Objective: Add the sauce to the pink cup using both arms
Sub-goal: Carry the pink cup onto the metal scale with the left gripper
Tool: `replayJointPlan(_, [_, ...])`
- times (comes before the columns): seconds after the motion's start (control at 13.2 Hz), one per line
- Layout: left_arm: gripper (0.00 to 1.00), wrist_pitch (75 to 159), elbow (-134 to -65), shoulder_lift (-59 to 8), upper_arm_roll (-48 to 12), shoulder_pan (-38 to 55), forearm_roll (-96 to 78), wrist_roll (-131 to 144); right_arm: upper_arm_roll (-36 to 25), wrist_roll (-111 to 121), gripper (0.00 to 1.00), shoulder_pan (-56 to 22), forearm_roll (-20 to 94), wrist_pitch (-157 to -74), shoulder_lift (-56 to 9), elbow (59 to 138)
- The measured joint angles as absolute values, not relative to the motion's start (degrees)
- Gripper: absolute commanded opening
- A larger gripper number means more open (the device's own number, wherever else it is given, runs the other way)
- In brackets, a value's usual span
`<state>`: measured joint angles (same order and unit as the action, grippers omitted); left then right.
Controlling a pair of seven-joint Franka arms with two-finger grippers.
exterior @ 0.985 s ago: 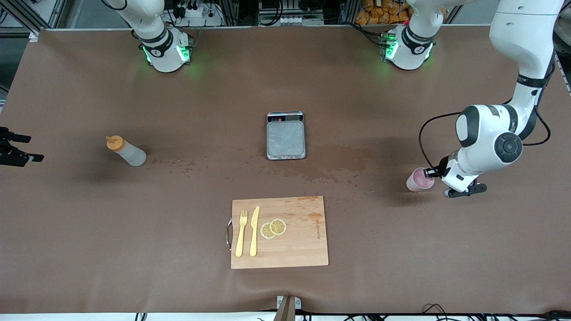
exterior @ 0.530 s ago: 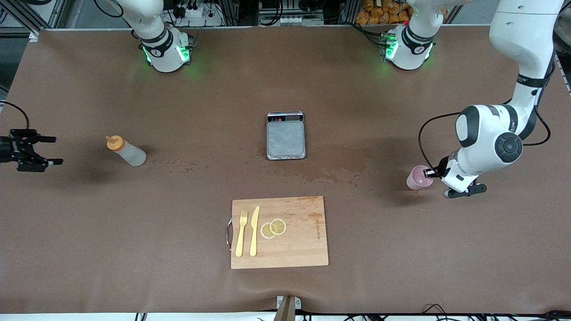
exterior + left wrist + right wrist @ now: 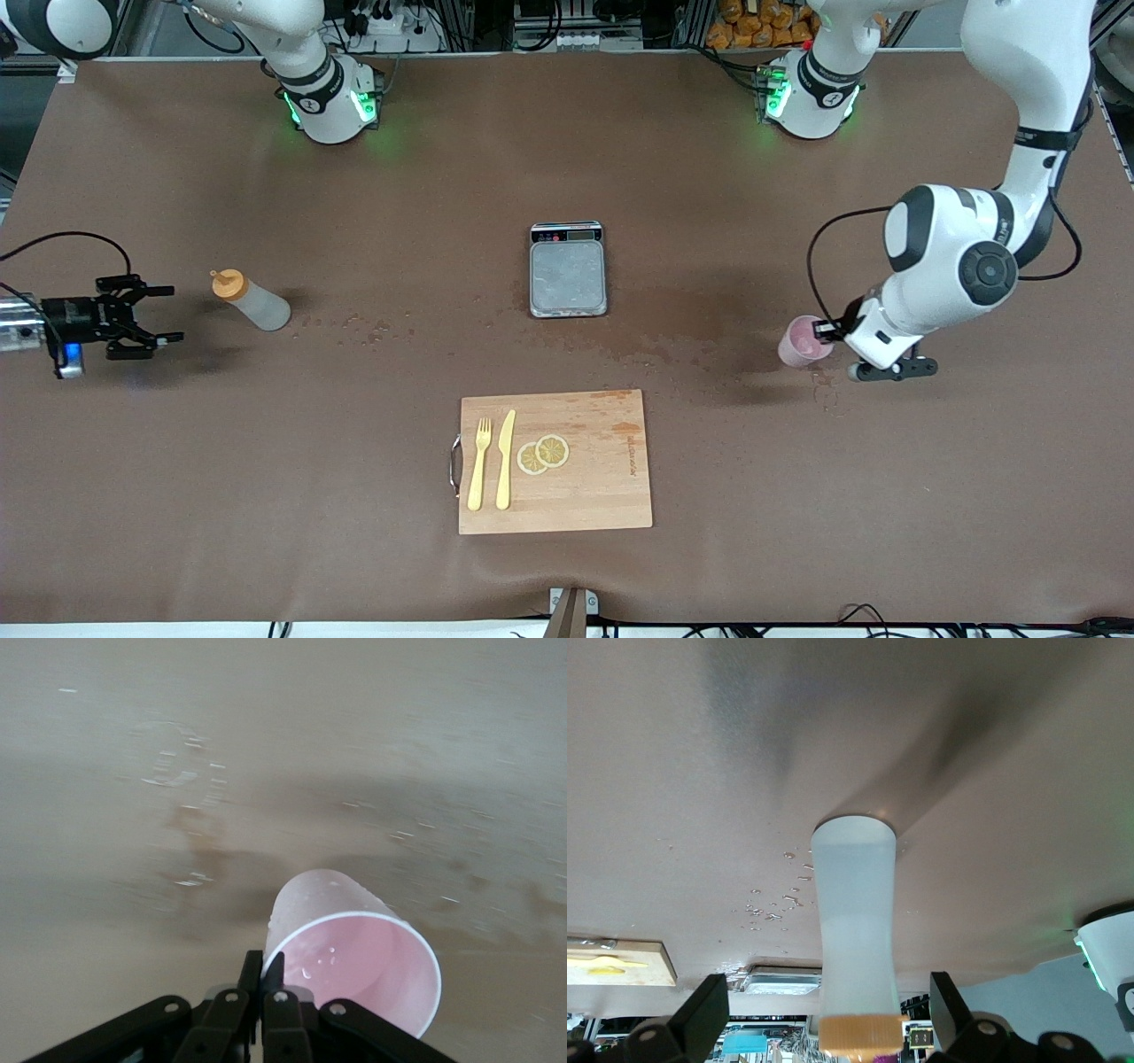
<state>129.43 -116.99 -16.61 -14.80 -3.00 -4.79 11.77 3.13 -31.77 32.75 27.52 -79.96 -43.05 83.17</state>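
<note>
The cutting board (image 3: 555,462) carries small printed lettering I cannot read. My left gripper (image 3: 824,332) is pinched tight on the rim of the pink cup (image 3: 801,341), which leans in my hold above the brown table (image 3: 354,443) toward the left arm's end; my forearm bends down from a raised elbow. My right gripper (image 3: 151,314) points slanting down toward the sauce bottle (image 3: 252,300), fingers (image 3: 700,1014) spread wide either side of it, not touching. The bottle stands upright toward the right arm's end, well apart from the scale (image 3: 568,269) at the table's middle.
</note>
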Motion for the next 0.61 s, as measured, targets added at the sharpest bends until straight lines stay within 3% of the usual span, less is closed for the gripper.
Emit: replayJointPlan(0.61, [0.0,129.3,-116.9,-15.2,-34.8,-2.5,-5.1,41.7,3.2,-30.9,1.0,32.5,31.6,-77.7,-51.2,83.1])
